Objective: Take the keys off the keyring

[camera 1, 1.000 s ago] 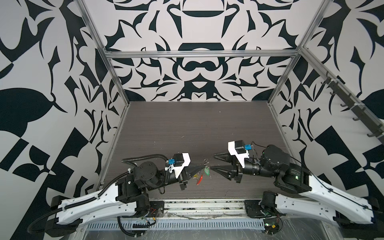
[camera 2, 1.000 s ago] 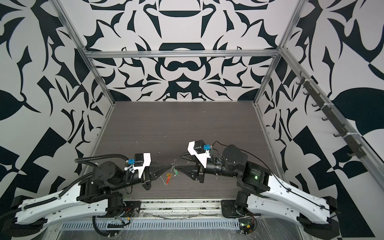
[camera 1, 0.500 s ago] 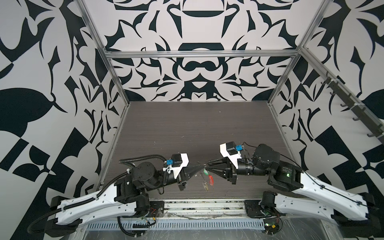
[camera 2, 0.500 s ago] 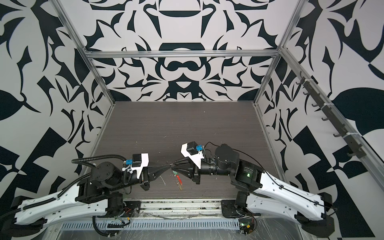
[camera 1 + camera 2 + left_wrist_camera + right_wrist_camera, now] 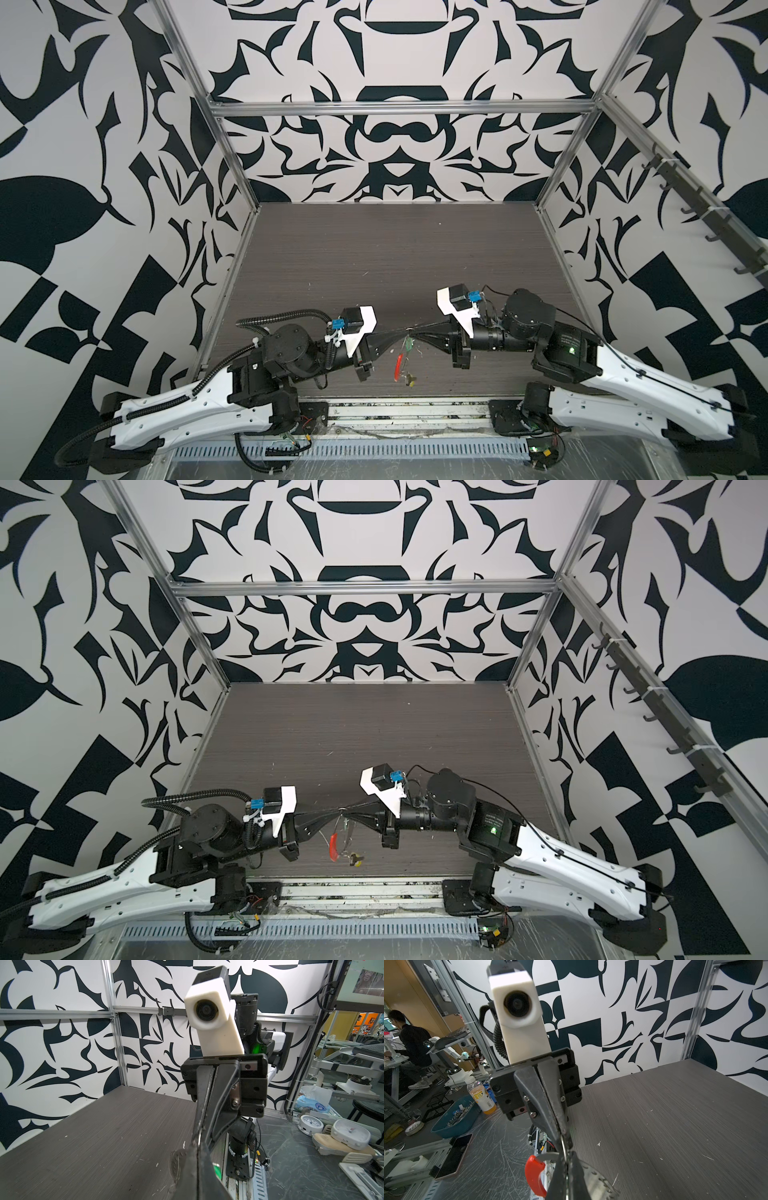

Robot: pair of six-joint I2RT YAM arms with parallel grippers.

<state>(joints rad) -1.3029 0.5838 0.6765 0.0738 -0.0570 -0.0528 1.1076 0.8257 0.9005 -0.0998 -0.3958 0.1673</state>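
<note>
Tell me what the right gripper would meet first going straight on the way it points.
The left gripper: the right gripper points at it almost tip to tip, seemingly with only the keyring wire between them.

Light is even, diffuse and bright, and the white walls (image 5: 124,124) are not blown out. Shadows on the dark table (image 5: 374,249) are faint and soft-edged. Both top views are sharp, though the thin wire of the keyring (image 5: 398,365) barely resolves. Wrist views are strongly wide-angle, with straight rails bending toward the edges. Whatever sits nearest the lens is out of focus. The scratched metal bench (image 5: 500,1147) gives streaky glare.
</note>
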